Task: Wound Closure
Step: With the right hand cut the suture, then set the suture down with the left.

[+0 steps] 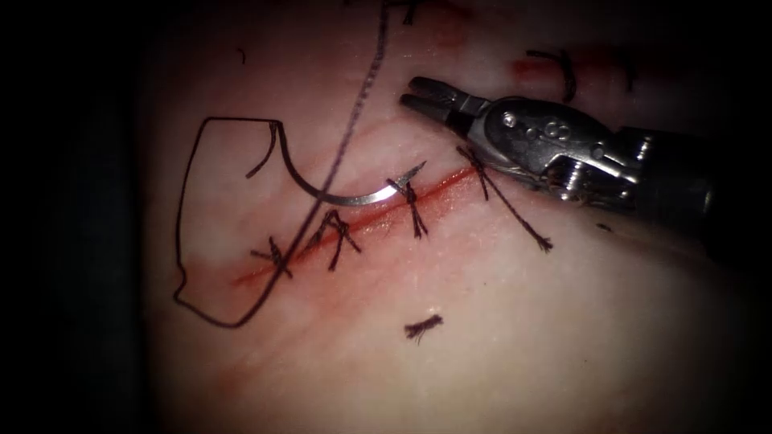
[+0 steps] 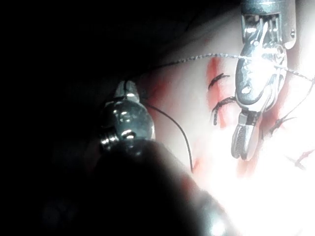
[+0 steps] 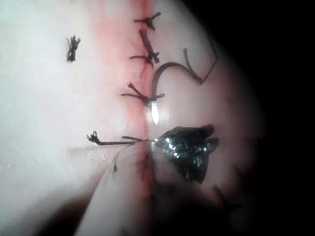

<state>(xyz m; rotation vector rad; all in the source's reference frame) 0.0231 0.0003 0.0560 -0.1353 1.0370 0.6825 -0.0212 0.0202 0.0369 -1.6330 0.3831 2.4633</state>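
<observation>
We are seeing the right tool [image 1: 414,92] hovering above the cut [image 1: 354,229] with jaws slightly parted, gripping nothing. The curved needle [image 1: 354,197] is lying free on the tissue [image 1: 498,321] just left of the cut — tip by a stitch knot [image 1: 412,197], thread [image 1: 186,241] looping out left. The left tool [image 2: 129,88] is showing in its wrist view — we cannot tell its grip.

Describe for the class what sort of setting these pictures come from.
Most likely a bench suturing practice: a pale slab of tissue bears a red cut with dark knotted stitches, a curved steel needle lies loose, and the right arm's metal tool holds nothing.
</observation>
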